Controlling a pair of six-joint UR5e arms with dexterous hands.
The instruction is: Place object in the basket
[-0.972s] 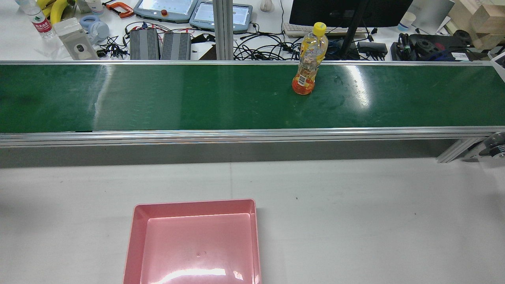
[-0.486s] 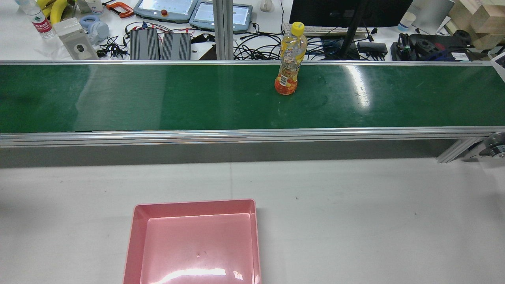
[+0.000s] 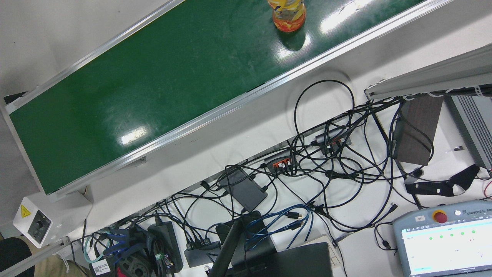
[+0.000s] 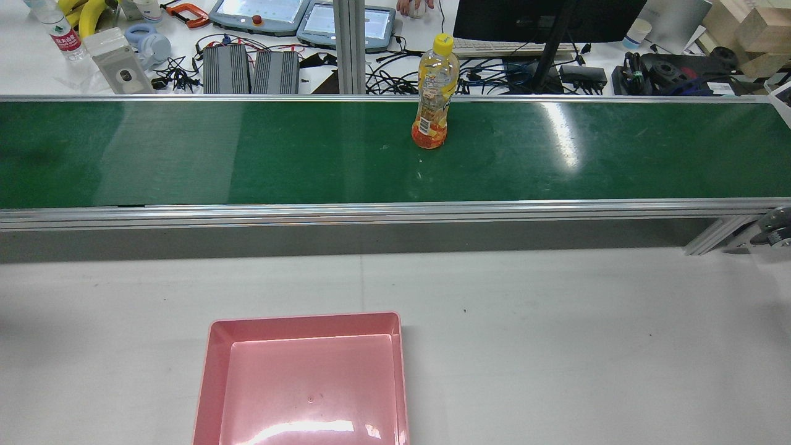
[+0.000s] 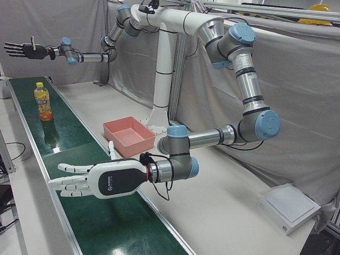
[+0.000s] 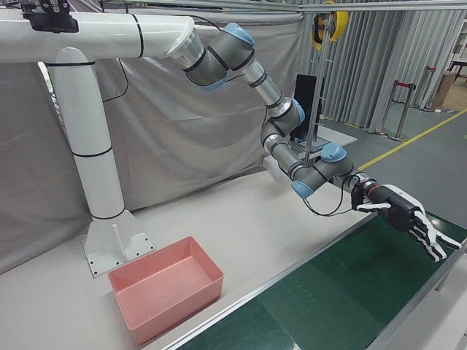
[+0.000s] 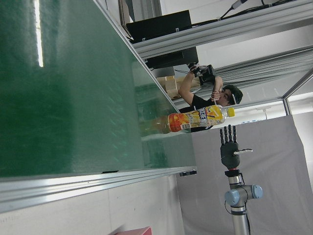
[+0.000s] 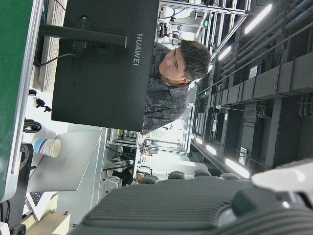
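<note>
Rear view: the juice bottle [image 4: 435, 93] stands upright on the green conveyor belt [image 4: 247, 154] near the bench's far edge; the pink basket [image 4: 306, 380] waits empty at the near edge. Left-front view: the left hand [image 5: 98, 180] hovers low over the belt, fingers [image 5: 66, 169] wide and empty; the right hand [image 5: 24, 50] likewise, splayed. Best approach sideways — grip mid-body, keeping it upright.

This is a robotics lab or test station. A long green conveyor belt [image 4: 395, 154] runs past a white table [image 4: 556, 346], with grey curtains [image 6: 182, 146] behind, while tangled cables [image 3: 307, 173], a teach pendant [image 3: 446, 242] and a monitor [image 8: 105, 63] crowd the operators' desk.
</note>
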